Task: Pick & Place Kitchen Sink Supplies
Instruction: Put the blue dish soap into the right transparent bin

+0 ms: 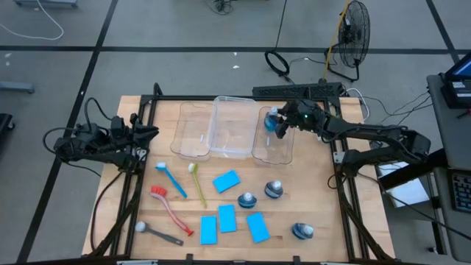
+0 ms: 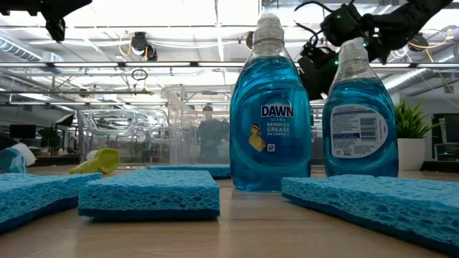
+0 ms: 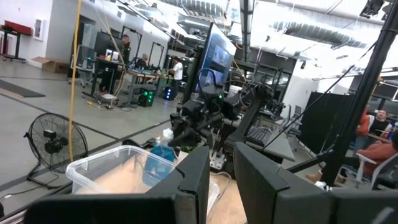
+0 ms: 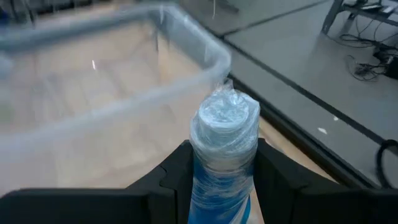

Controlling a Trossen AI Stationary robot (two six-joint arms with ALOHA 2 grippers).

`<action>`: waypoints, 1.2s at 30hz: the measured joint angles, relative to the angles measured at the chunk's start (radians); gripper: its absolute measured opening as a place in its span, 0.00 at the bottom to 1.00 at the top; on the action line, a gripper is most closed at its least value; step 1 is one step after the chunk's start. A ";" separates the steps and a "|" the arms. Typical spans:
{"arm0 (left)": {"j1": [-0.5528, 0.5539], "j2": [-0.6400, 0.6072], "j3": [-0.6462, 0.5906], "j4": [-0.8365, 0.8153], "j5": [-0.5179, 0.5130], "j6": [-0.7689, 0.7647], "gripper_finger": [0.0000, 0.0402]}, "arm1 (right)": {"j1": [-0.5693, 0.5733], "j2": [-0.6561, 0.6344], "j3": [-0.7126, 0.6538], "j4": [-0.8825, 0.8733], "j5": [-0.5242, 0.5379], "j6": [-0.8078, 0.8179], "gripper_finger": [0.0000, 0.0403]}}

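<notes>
One soap bottle (image 4: pixel 224 155) clamped at the neck between my right gripper (image 1: pixel 283 126) fingers, held over the right-hand clear bin (image 1: pixel 276 151), upper centre of the high view. My left gripper (image 1: pixel 144 134), mid-left: finger state unclear.

Held bottle (image 4: pixel 222 168) base cut off; near bin (image 4: pixel 124 81) blurred.

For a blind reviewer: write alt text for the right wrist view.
The right hand grips a small blue-liquid bottle by its neck, just under the pale plastic-wrapped cap. Behind it sits a clear plastic bin on the wooden table.
</notes>
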 joint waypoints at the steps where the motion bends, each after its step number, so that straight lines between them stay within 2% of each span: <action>1: 0.000 0.000 0.000 0.000 0.000 -0.001 0.19 | -0.001 -0.001 -0.008 0.010 0.000 0.018 0.30; 17: 0.000 0.000 0.000 0.000 0.000 0.003 0.19 | 0.001 0.000 -0.071 0.066 -0.006 -0.027 0.32; 28: 0.000 0.000 0.000 0.000 0.000 0.001 0.19 | 0.002 -0.001 -0.070 0.075 -0.003 -0.068 0.44; 36: 0.000 0.000 0.000 0.000 0.000 -0.004 0.19 | 0.002 -0.001 -0.070 0.076 -0.001 -0.071 0.47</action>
